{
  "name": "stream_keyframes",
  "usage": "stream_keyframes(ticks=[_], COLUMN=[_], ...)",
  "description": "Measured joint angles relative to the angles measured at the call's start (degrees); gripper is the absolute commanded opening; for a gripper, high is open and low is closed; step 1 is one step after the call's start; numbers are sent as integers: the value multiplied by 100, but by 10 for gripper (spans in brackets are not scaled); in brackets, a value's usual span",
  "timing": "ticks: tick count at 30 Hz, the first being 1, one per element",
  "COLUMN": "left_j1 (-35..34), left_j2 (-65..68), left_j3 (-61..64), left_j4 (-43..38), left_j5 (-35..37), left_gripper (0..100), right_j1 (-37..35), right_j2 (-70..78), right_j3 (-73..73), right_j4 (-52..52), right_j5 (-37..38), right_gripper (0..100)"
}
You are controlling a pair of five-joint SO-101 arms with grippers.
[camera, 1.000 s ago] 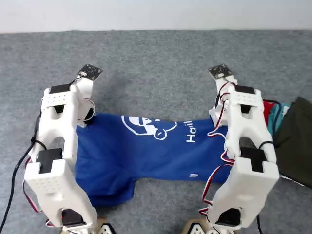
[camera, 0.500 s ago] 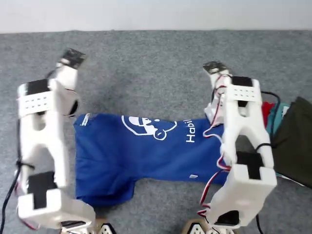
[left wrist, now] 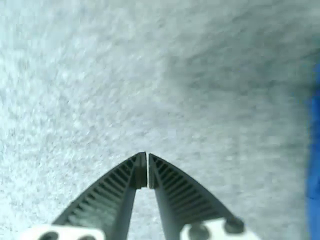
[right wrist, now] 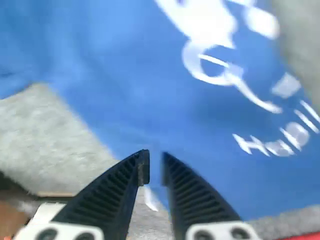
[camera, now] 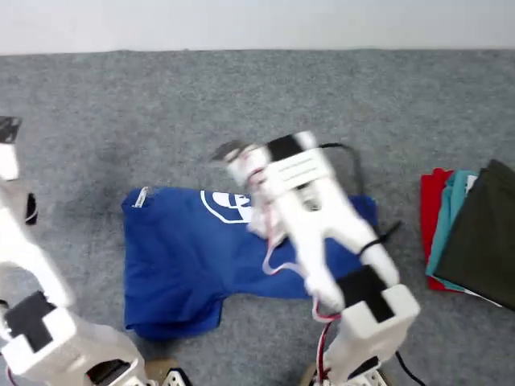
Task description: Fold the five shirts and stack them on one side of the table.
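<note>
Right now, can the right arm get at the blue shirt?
Probably yes: the right gripper hangs over the shirt, near its print, with nothing in between.

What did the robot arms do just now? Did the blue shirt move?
The left pincer swung outward, away from the blue shirt. The right pincer swung inward over the shirt's middle. Neither holds anything. The shirt and the folded stack stayed put.

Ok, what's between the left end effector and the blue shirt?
Bare grey mat: in the left wrist view it runs from the left end effector to the blue shirt.
</note>
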Motion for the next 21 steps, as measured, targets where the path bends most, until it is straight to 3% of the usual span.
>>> stream_keyframes(ticks=[3, 7, 21], left_j1=[-290, -554, -941], left_j2=[290, 633, 826], left_j3=[0, 0, 0], left_j4=[-105, -123, -264], left_j5=[-220, -396, -501], left_gripper=[14, 14, 14], right_j1=[-809, -1697, -3675], right_j2=[0, 0, 246], right_j3=[0, 0, 0], right_j4=[114, 26, -651], right_j5=[-176, -413, -448], right_gripper=[247, 251, 251])
